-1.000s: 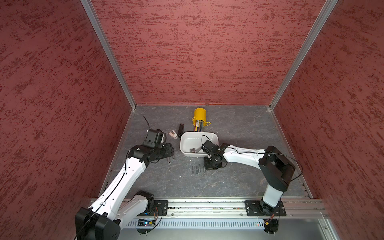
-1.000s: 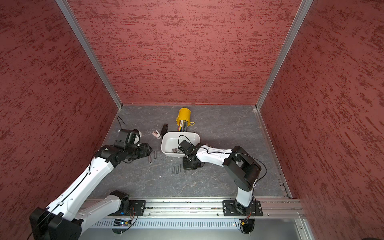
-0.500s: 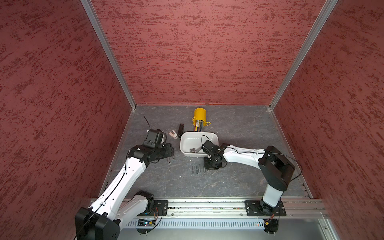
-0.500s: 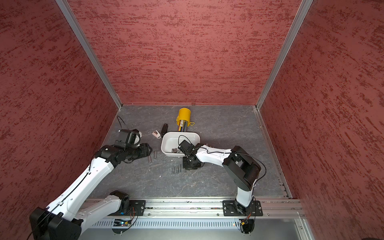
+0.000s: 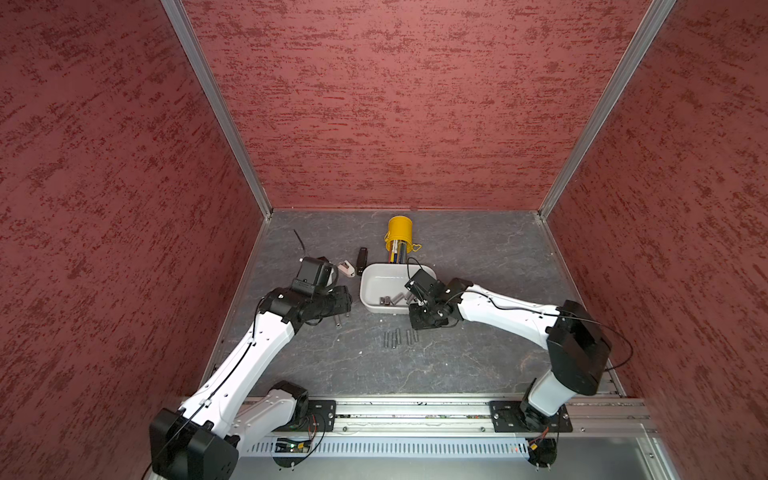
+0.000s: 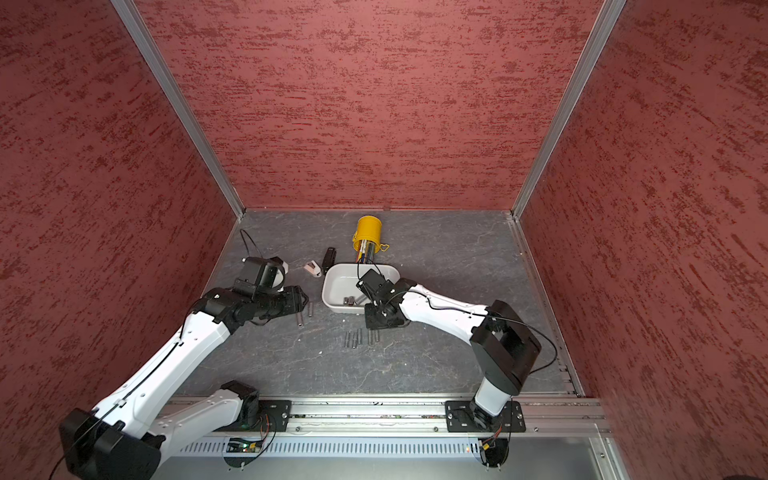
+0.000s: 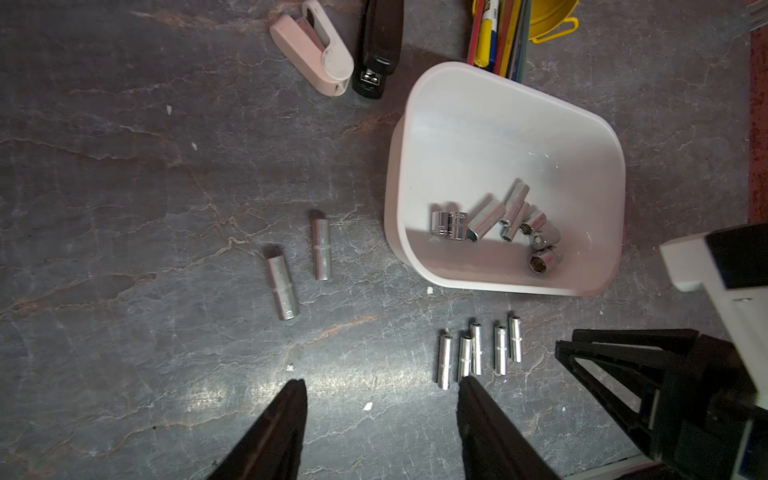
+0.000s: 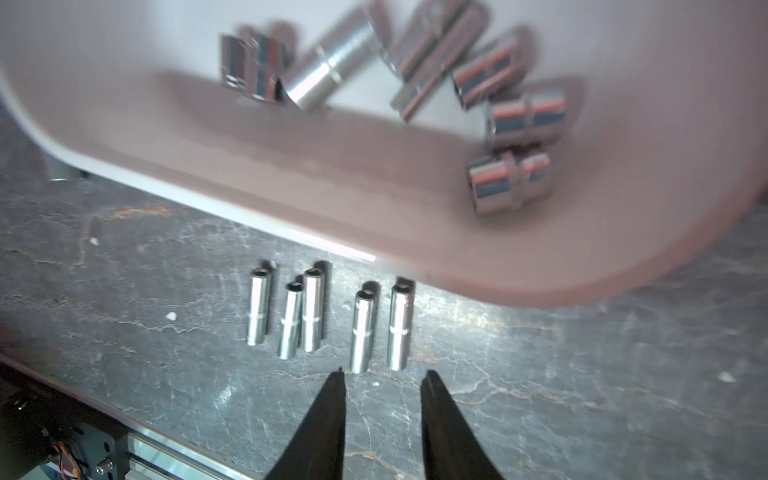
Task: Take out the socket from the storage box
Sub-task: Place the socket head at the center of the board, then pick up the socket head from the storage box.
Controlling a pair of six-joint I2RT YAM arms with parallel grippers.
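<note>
Right hand (image 8: 384, 376): jaws a narrow gap apart, nothing between them. The tips point down at the counter (image 8: 124, 257), just short of the nearest ends of a row of five sockets (image 8: 311, 316). No contact with them is visible.

The five slim sockets lie side by side on the counter, roughly parallel, just outside the near wall of the storage box (image 8: 291, 174). Two in the middle look like they touch; the others have small gaps.

In the right wrist view the box is blurred. Inside, a handful of loose sockets (image 8: 415, 75) are bunched against the near wall, some stubby and some long, lying across each other. The same cluster shows sharper in the left wrist view (image 7: 498, 220). The rest of the box floor is bare white.

In both top views the right hand (image 5: 417, 326) sits at the box's near right corner (image 5: 380, 282).

Left hand (image 7: 382, 384): jaws wide, empty, off the counter, just left of the box. Two longer sockets (image 7: 282, 286) lie on the counter ahead of it, near each other but apart.

Behind the box a yellow pen cup (image 5: 400, 232) lies on its side, pens spilling toward the box's far rim. Left of it a black stapler (image 7: 378, 45) lies beside a pink-and-white gadget (image 7: 316, 54), about touching.
</note>
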